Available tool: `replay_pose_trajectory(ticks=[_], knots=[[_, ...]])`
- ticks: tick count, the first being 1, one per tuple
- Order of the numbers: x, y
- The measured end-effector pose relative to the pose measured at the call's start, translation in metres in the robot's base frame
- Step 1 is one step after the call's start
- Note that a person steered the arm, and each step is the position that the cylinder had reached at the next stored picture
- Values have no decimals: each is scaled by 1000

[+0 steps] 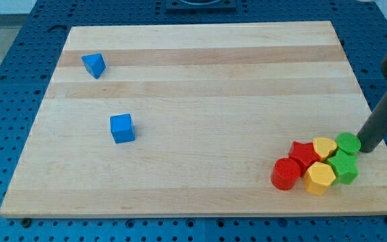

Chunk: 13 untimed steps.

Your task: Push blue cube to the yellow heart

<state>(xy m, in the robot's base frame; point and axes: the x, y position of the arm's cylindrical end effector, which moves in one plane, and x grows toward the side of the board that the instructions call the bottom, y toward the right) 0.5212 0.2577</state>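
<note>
Blue cube [122, 128], the solid plastic block named in the task, is sitting alone on the left half of the pale wooden board [200, 74], well apart from everything else. That board, the largest thing in view, is lying on a blue perforated metal table [5, 60] that is showing around its edges.

My dark rod is reaching in from about the three o'clock edge of the view, and my tip [365, 151] is resting at the board's right edge, just beside the green cylinder [348, 142], at that cylinder's three o'clock. The arm is carrying no pincer, so nothing is spreading, pressing together or pinching here.

A tight cluster of blocks is crowding the five o'clock corner of the board. The yellow heart [325, 147] is sitting in its upper middle, touching the green cylinder on one side and the red star [304, 154] on the other. Below them, the red cylinder [286, 174], the yellow hexagonal block [319, 178] and a green star are lying side by side.

From the blue cube, the heart is lying far off toward three o'clock. A blue triangular block [94, 64] is sitting near the ten o'clock corner, at the cube's eleven o'clock.
</note>
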Motion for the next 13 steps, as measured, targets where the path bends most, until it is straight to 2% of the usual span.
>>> replay_pose_trajectory(ticks=[1, 2, 6, 8, 9, 10, 13], knots=[[-13, 1], [-38, -32], [-91, -297], [-90, -433], [-73, -465], [-52, -456], [-45, -316]])
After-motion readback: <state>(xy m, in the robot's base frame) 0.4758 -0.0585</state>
